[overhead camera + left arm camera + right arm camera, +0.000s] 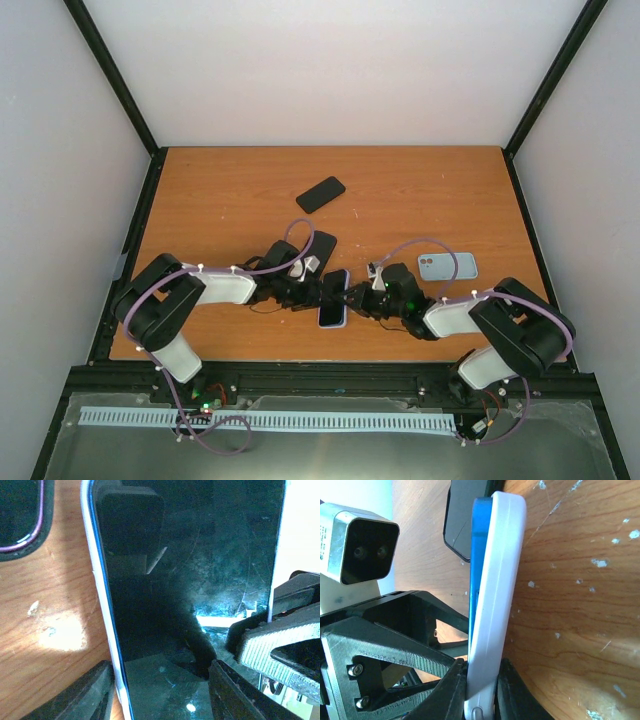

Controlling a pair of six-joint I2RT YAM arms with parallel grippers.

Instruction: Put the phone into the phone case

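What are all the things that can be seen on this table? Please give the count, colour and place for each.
phone: one, blue body with dark screen, near middle of the table, not fully inside the white case
white case: one, white, around the phone, one long side clamped by the right gripper
black phone: one, black, far middle of the table
dark slab: one, black with a purple rim, just beyond the left gripper; phone or case, I cannot tell
light blue case: one, light blue, right side, beyond the right arm
table: one, brown wood
left gripper: one, black, at the phone's left edge; grip unclear
right gripper: one, black, shut on the white case
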